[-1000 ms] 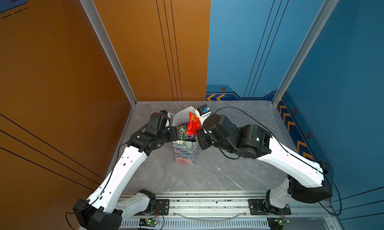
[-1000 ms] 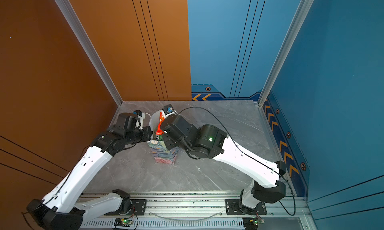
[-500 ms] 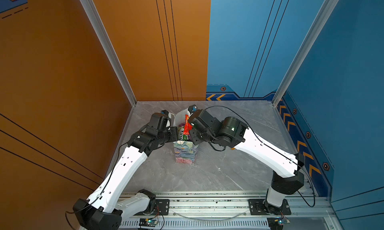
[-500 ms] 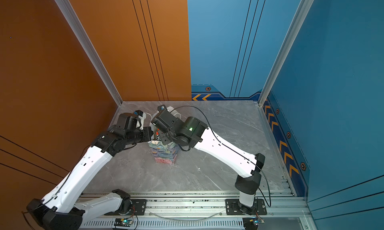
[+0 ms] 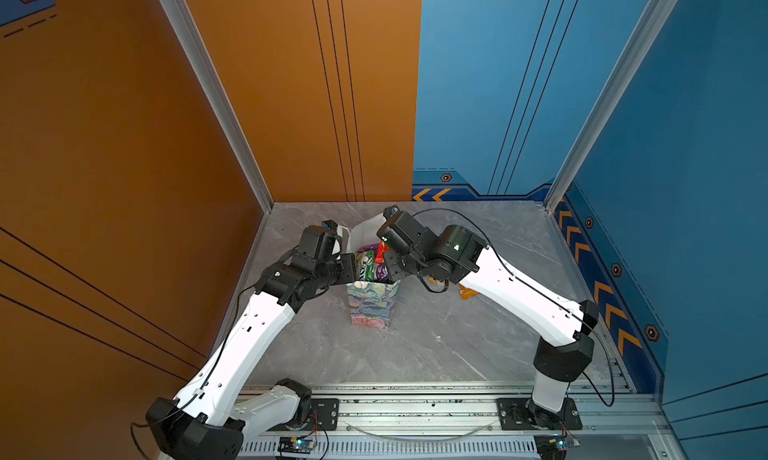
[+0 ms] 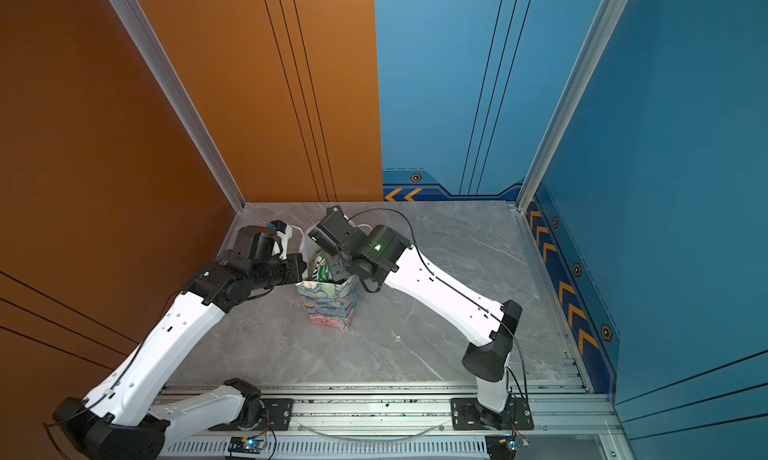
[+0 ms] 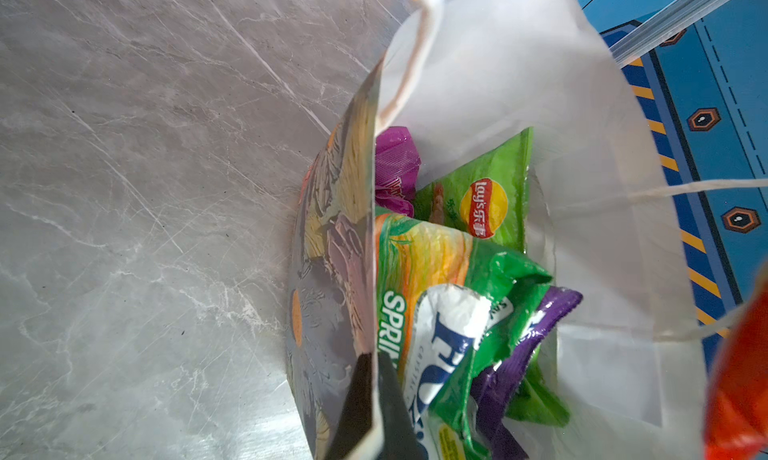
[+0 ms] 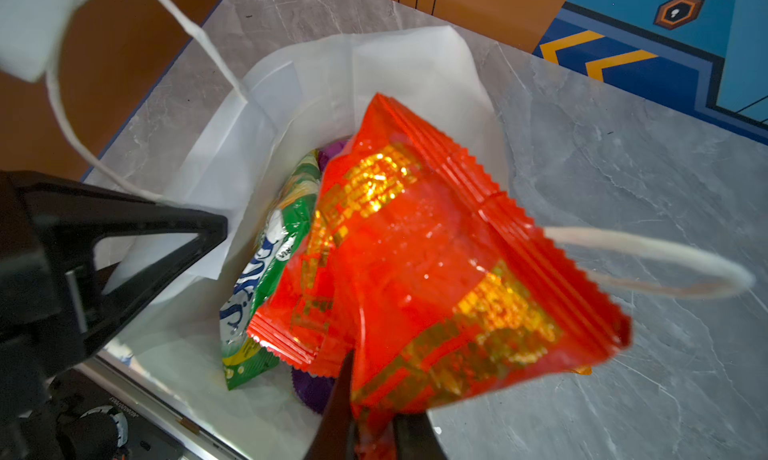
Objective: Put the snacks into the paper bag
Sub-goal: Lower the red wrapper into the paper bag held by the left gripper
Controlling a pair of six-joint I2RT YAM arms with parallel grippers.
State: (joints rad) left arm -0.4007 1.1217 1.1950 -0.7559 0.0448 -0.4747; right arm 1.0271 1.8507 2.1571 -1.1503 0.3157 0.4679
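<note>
Right gripper (image 8: 374, 420) is clamped narrow on one corner of a red packet (image 8: 436, 271) with gold print. The packet hangs just ahead of that gripper at the open mouth of the paper bag (image 8: 374, 63); whether its lower edge has passed the rim cannot be told. Left gripper (image 7: 374, 408) is pinched tight on the bag wall at the rim, one finger on the floral outside and one on the white lining. In both top views the bag stands upright on the grey table (image 5: 415, 354), between the two grippers and held by the left one only. Inside the bag, below the left gripper, lie a green packet (image 7: 478, 200), a magenta packet (image 7: 395, 158), a green-and-orange packet (image 7: 436, 279) and a purple packet (image 7: 519, 354), crowded against each other. One white cord handle (image 8: 665, 266) loops outward beside the red packet. A small orange packet (image 5: 466, 292) lies on the table behind the right gripper, under its arm, apart from the bag.
</note>
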